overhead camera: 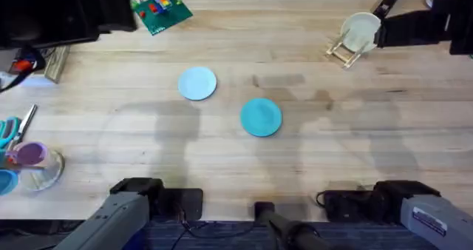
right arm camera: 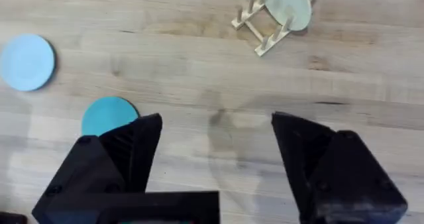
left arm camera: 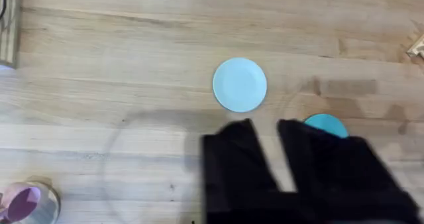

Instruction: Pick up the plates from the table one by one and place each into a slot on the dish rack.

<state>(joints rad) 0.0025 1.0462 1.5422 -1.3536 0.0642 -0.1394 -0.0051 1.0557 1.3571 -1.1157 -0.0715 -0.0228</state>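
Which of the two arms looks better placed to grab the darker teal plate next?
Probably the right: its claw is open, though it hangs near the dish rack. The left claw faces the sky-blue plate.

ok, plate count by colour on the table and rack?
Teal plate: 1, flat on the table
Pale sky-blue plate: 1, flat on the table
Cream plate: 1, standing in the dish rack
Total: 3

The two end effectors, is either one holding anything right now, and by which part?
Nothing is held. The right end effector is open over bare table; the left end effector has only a narrow gap with nothing in it.
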